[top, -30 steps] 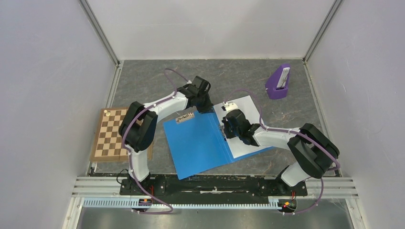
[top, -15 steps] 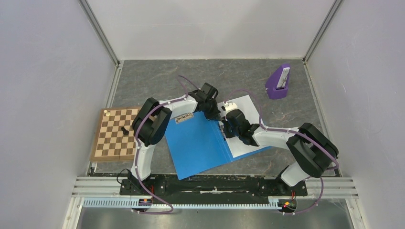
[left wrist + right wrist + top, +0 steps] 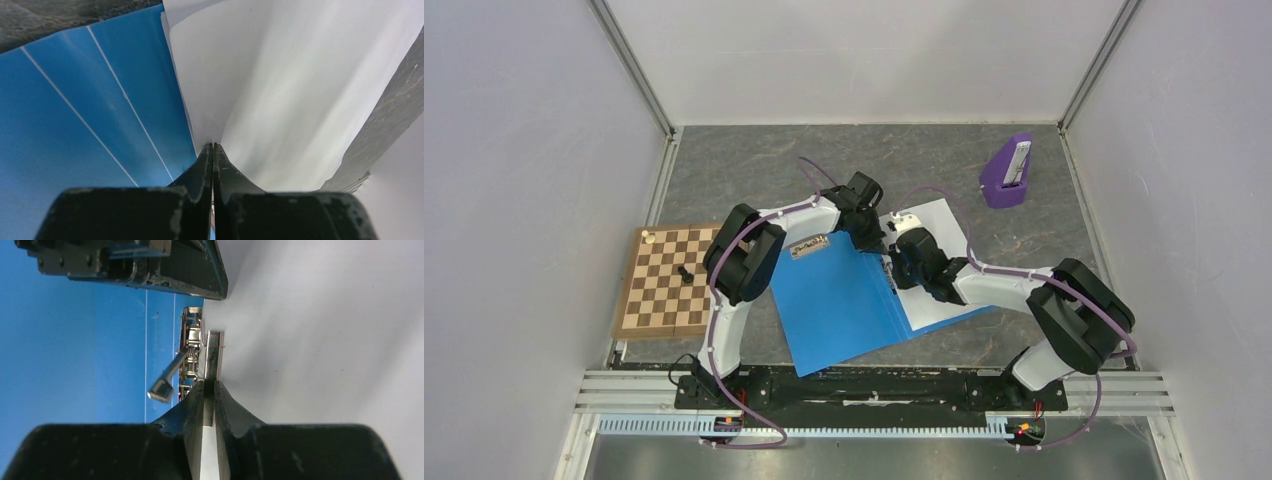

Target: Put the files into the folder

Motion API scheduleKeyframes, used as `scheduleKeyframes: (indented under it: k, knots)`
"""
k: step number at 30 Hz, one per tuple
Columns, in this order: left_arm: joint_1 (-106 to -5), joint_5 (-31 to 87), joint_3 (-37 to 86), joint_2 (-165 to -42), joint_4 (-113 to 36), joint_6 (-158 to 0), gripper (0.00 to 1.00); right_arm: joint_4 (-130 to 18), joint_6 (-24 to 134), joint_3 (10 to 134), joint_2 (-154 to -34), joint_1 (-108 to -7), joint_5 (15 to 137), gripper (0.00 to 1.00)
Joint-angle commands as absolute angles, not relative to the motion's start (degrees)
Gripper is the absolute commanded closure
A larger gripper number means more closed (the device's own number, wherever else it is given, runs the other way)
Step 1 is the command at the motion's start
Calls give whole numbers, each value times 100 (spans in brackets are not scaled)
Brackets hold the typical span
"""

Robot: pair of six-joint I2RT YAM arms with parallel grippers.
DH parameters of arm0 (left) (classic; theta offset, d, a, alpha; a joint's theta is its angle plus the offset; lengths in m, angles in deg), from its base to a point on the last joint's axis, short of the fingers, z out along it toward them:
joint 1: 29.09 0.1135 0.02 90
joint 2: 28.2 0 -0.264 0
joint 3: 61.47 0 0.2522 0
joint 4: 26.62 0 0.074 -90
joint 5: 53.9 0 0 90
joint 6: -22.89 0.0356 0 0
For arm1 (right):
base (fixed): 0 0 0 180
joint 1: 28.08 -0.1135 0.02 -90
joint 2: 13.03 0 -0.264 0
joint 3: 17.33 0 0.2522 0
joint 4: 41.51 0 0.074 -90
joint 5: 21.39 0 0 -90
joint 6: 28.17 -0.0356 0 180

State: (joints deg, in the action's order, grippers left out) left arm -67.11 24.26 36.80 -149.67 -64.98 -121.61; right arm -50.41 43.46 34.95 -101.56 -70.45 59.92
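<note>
The blue folder lies open in the middle of the table. The white files lie on its right half. My left gripper is at the sheets' far left edge by the spine. In the left wrist view it is shut, its tips resting on the edge of the files, which lie flat beside the blue cover. My right gripper is at the spine. In the right wrist view it is shut on the metal bar of the clip, between blue cover and files.
A brown chessboard lies at the left with a black piece and a pale piece on it. A purple holder stands at the back right. White walls close in the table on three sides.
My left arm has swung right from the folder's far edge to the sheets' edge by the spine, uncovering the chessboard's black piece. The right arm has hardly moved.
</note>
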Motion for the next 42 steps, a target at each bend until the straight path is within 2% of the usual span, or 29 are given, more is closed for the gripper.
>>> scheduleKeyframes:
  k: [1, 12, 17, 25, 40, 42]
  knots:
    - [-6724, 2956, 3741, -15313, -7170, -12134, 98, -5672, 4419, 3748, -9847, -7057, 6017, 84]
    - [-6726, 3091, 3798, -15344, -7288, -12099, 98, -5939, 4374, 4039, -9119, -7060, 6070, 77]
    - [-6728, 3091, 3805, -15349, -7290, -12090, 98, -6265, 4651, 4428, -9091, -7341, 5597, 74]
    - [-6728, 3074, 3855, -15354, -7322, -12081, 98, -6632, 5116, 4948, -9626, -7793, 4934, 77]
    - [-6715, 3089, 3934, -15397, -7395, -12029, 98, -6726, 5326, 5118, -10084, -8182, 4380, 85]
    - [-6721, 3090, 3931, -15397, -7395, -12028, 98, -6767, 5311, 5109, -10050, -8199, 4357, 83]
